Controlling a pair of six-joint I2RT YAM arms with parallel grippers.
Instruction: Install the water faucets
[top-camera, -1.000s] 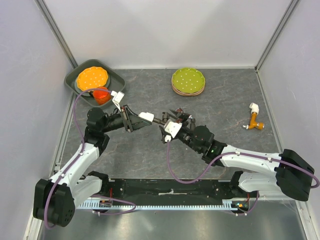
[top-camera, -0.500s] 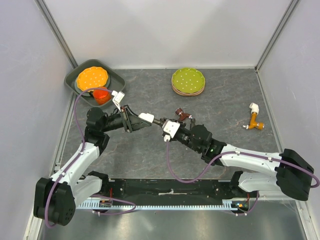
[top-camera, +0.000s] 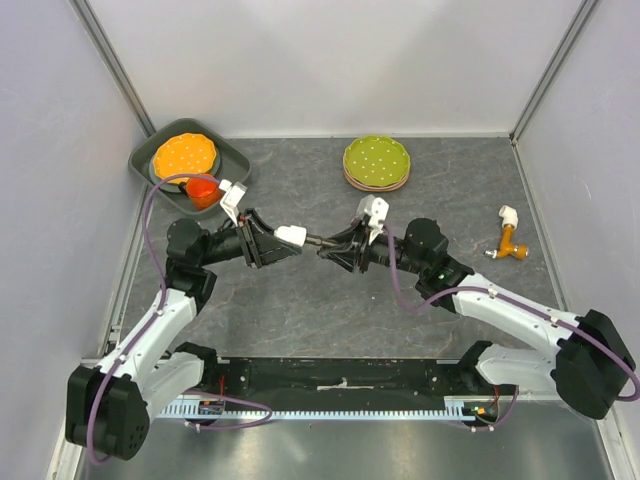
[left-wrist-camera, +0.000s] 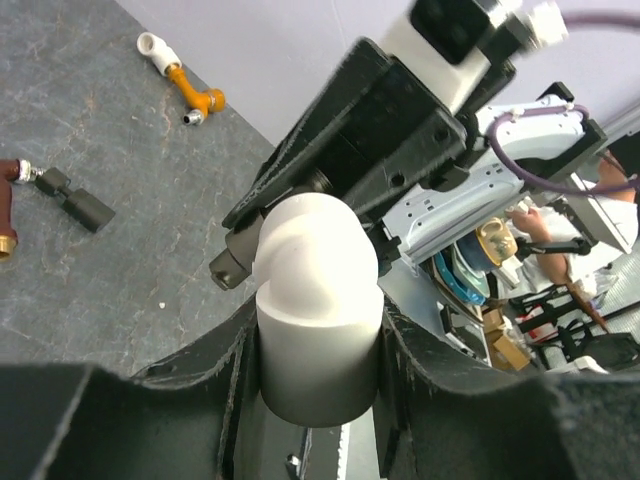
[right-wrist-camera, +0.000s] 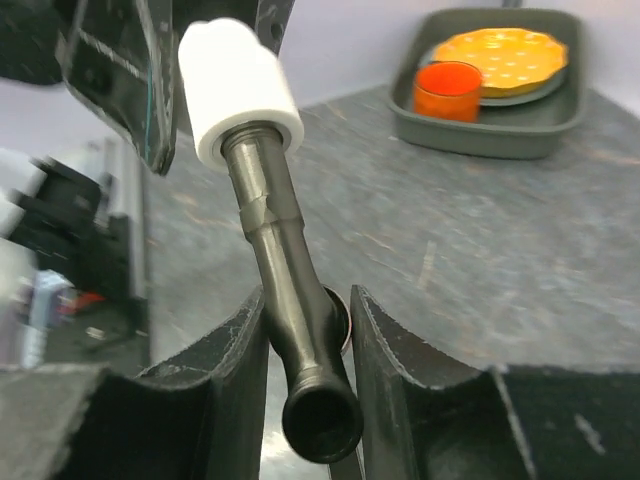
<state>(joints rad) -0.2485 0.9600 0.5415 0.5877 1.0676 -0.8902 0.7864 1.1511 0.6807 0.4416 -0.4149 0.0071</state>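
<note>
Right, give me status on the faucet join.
Left jaws shut on white elbow fitting. Right jaws shut on dark grey tap, its end in the elbow's mouth. Orange tap lies aside, not in the way.

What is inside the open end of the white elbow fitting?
One end of the dark grey tap enters the white elbow fitting, held by the left pincer; the right pincer grips near its other end. How deep it reaches is hidden by the fitting's wall.
</note>
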